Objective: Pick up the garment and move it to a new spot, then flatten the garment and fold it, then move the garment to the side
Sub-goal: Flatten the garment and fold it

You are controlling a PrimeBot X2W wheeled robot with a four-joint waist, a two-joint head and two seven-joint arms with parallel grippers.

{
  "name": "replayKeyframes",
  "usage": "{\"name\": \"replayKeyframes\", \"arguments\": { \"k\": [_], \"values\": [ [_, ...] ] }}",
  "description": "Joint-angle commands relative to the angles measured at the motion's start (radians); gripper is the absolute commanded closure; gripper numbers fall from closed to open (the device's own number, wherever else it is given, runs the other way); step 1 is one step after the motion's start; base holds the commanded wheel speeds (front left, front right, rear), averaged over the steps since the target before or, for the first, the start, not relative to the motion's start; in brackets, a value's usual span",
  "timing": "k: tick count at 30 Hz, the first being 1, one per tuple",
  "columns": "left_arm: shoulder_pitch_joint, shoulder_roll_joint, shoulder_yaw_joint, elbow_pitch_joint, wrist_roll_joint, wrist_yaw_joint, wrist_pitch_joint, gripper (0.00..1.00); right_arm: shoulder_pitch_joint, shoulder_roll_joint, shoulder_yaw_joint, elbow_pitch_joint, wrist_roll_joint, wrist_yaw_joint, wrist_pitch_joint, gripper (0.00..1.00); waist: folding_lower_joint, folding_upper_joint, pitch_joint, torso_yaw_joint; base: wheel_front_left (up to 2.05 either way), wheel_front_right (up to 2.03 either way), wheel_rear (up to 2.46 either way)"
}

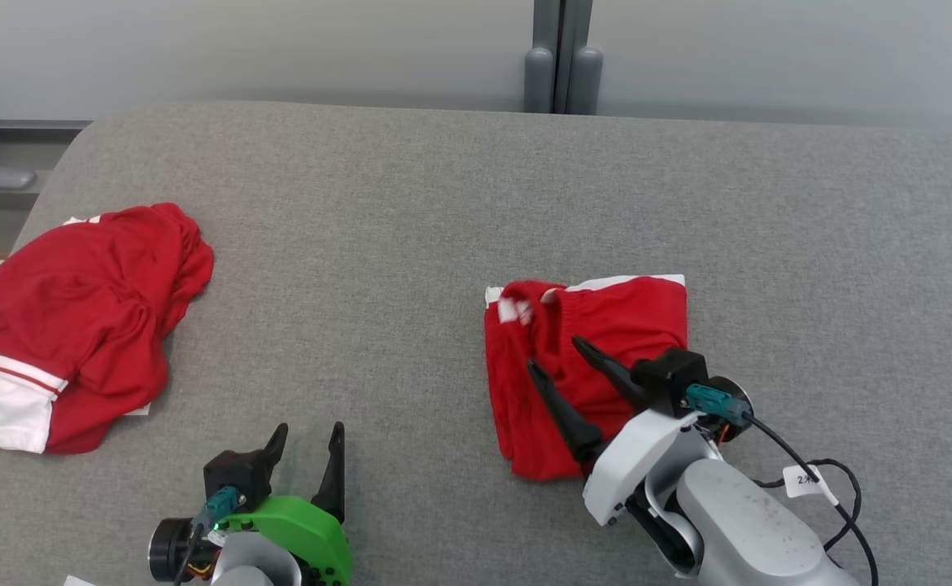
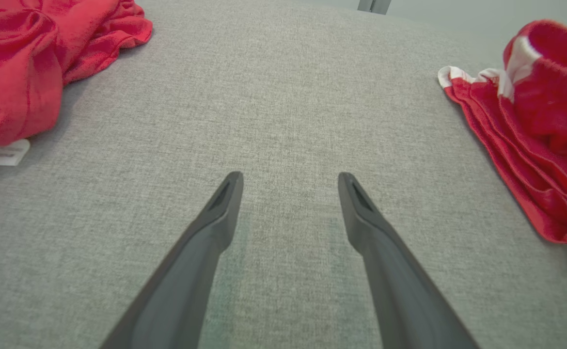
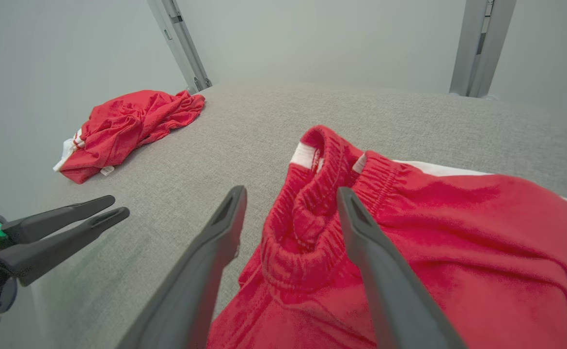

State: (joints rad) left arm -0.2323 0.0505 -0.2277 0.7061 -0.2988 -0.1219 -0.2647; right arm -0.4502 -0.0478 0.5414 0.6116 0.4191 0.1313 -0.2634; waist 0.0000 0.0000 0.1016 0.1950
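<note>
A folded red garment with white trim [image 1: 606,342] [image 3: 433,252] [image 2: 530,131] lies on the grey table right of centre. My right gripper [image 1: 553,356] [image 3: 291,194] hovers open just over its front left part, fingers astride the bunched elastic waistband [image 3: 312,208], nothing held. My left gripper [image 1: 309,431] [image 2: 288,182] rests open over bare table at the front left, well apart from the folded garment. The left gripper [image 3: 104,206] also appears at the left edge of the right wrist view.
A second crumpled red and white garment [image 1: 77,325] [image 2: 31,63] [image 3: 128,126] lies at the table's left edge, partly overhanging. The grey table [image 1: 443,203] reaches back to a pale wall with grey vertical posts [image 1: 561,57]. A cable with a tag [image 1: 805,480] hangs from my right wrist.
</note>
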Motion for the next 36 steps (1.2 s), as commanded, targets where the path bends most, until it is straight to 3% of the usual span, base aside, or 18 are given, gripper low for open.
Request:
{"name": "replayKeyframes", "arguments": {
  "k": [1, 5, 13, 19, 27, 36],
  "values": [
    [0.019, 0.002, 0.007, -0.004, 0.009, 0.008, 0.001, 0.0, 0.001, -0.005, 0.006, -0.005, 0.007, -0.001, -0.002, 0.0, 0.0, 0.0, -0.009, 0.004, 0.0, 0.0, 0.0],
    [0.033, 0.002, 0.024, -0.025, 0.038, 0.011, 0.001, 0.0, 0.033, -0.007, -0.04, -0.025, -0.027, -0.001, -0.002, 0.0, 0.0, 0.0, -0.024, -0.026, 0.0, 0.0, 0.0],
    [0.084, 0.006, 0.059, -0.139, 0.126, 0.022, 0.001, 0.0, 0.139, -0.004, -0.316, -0.109, -0.234, -0.001, -0.002, 0.0, 0.0, 0.0, -0.047, -0.107, 0.0, 0.0, 0.0],
    [0.144, 0.007, 0.083, -0.22, 0.185, 0.027, 0.001, 0.0, 0.242, -0.005, -0.429, -0.159, -0.303, -0.001, -0.002, 0.0, 0.0, 0.0, -0.07, -0.147, 0.0, 0.0, 0.0],
    [0.238, 0.004, 0.081, -0.293, 0.216, 0.021, 0.001, 0.0, 0.343, -0.005, -0.463, -0.145, -0.276, -0.001, -0.002, 0.0, 0.0, 0.0, -0.092, -0.166, 0.0, 0.0, 0.0],
    [0.249, 0.002, 0.069, -0.307, 0.198, 0.019, 0.001, 0.0, 0.322, -0.004, -0.44, -0.138, -0.289, -0.001, -0.002, 0.0, 0.0, 0.0, -0.079, -0.153, 0.0, 0.0, 0.0]
  ]
}}
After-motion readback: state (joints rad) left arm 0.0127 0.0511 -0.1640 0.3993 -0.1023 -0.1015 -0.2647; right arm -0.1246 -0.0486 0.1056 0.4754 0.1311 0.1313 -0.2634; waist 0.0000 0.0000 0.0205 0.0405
